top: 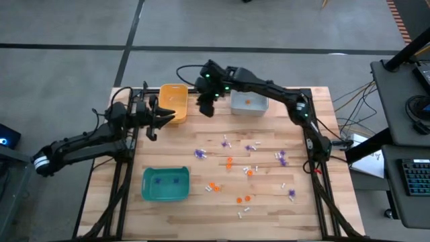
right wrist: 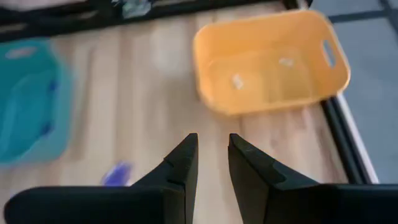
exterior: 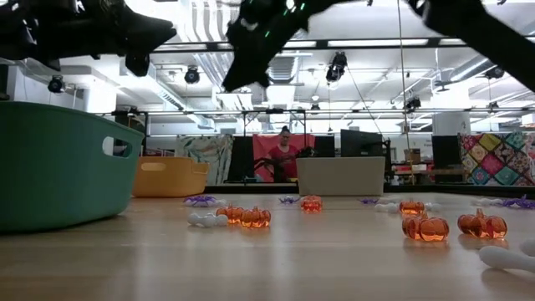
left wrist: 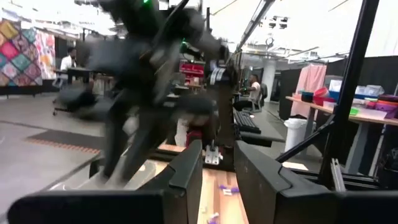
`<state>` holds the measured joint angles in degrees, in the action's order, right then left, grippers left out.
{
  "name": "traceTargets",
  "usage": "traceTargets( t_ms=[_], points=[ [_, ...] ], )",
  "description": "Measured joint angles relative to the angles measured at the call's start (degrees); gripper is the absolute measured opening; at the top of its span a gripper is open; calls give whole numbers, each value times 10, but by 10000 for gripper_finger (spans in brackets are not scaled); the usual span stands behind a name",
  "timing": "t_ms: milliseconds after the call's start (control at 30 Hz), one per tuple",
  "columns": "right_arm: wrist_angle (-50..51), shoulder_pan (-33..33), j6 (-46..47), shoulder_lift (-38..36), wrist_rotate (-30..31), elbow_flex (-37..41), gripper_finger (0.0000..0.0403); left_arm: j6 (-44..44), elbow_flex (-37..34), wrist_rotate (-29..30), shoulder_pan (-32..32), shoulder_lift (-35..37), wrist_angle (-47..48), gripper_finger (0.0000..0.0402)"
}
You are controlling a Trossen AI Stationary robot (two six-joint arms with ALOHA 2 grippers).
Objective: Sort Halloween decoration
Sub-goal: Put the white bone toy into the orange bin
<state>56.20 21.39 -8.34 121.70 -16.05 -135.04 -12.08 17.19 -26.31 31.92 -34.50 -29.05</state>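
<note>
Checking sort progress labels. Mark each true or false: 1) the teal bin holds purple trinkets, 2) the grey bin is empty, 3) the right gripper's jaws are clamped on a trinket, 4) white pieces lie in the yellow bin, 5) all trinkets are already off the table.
1) True: two purple trinkets lie in the teal bin.
2) False: the grey bin holds one orange trinket.
3) False: the right gripper hangs near the yellow bin, jaws slightly apart with nothing between them.
4) True: two small white pieces lie on its floor.
5) False: many loose trinkets, purple, orange and white, are scattered on the table.
</note>
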Motion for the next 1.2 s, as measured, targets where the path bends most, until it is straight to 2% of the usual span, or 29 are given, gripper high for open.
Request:
traceTargets(
  t_ms=[167, 567, 933, 1200],
  points=[
    [120, -22, -3, -43, 0, 3, 65, -11, 0, -1, -6, -23, -1, 76],
    [288, -103, 3, -50, 0, 20, 64, -10, 0, -2, -46, -56, -1, 76],
    [292, -161, 25, -57, 0, 112, 58, -15, 0, -2, -80, -83, -25, 76],
    [219, -184, 35, -125, 0, 251, 58, -20, 0, -2, -98, -92, -53, 76]
  ],
)
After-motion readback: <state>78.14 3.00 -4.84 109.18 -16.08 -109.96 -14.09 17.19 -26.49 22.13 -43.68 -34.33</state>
